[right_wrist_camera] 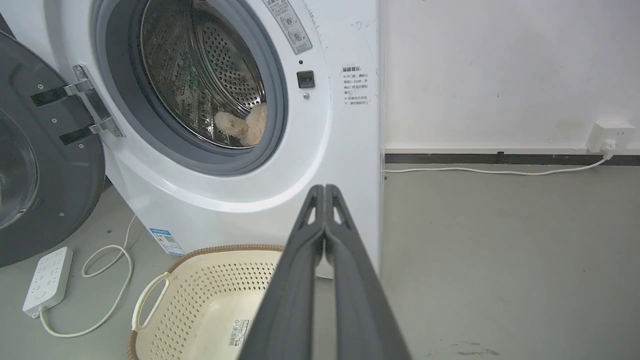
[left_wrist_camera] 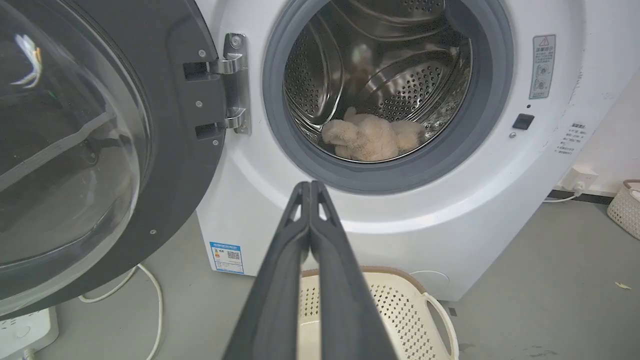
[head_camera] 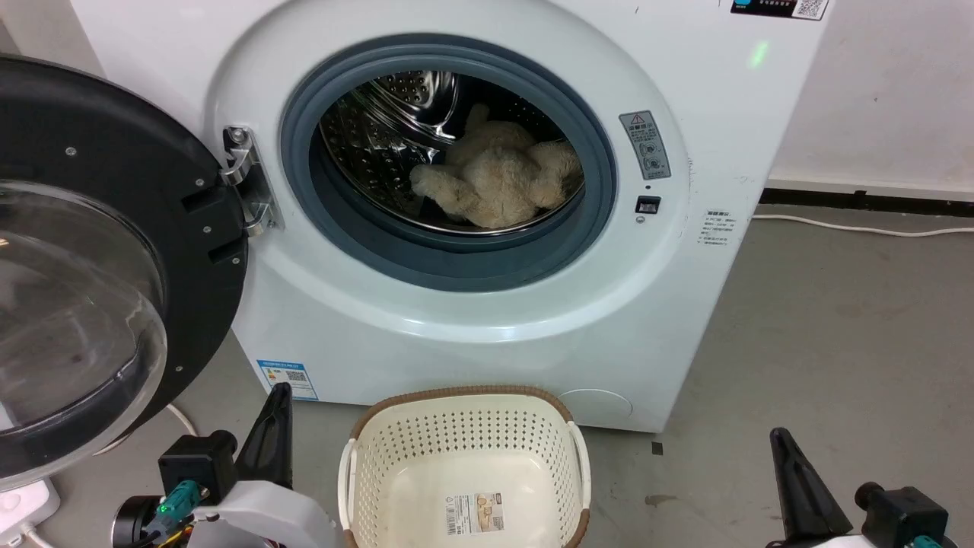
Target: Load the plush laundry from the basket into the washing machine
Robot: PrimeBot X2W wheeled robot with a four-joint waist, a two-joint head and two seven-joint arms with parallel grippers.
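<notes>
1. Two dark pincers sit low in the head view, one on each side of the basket (head_camera: pixel 464 396). The left pincer (head_camera: pixel 280 399) is close by its left rim and the right pincer (head_camera: pixel 780 445) is well off to its right. Both point up toward the washing machine (head_camera: pixel 472 335).
2. Seen from the left wrist, the left pincer has its two fingers (left_wrist_camera: pixel 280 280) pressed together along their length, tips meeting. The tips line up with the white front just under the round opening.
3. Seen from the right wrist, the right pincer is pressed together the same way, its fingers (right_wrist_camera: pixel 350 300) meeting tip to tip before the machine's right front edge.
4. Inside the shiny perforated drum (head_camera: pixel 380 129) lies the plush laundry (head_camera: pixel 498 179). It rests on the drum's low part, just behind the grey rubber ring (head_camera: pixel 449 262), with one stubby limb stretched leftward and another poking up.
5. The black-rimmed door (head_camera: pixel 91 251) stands swung wide on its metal hinge (head_camera: pixel 247 179) at the left of the opening.
6. The basket stands on the grey floor (head_camera: pixel 837 342) just in front of the machine, below the opening. Its perforated walls and pale bottom show, with a label sticker (head_camera: pixel 473 512) on the bottom.
7. A white power strip (right_wrist_camera: pixel 47 280) lies on the floor under the open door, and a white cable (right_wrist_camera: pixel 500 172) runs along the wall's foot to a socket (right_wrist_camera: pixel 607 136).
</notes>
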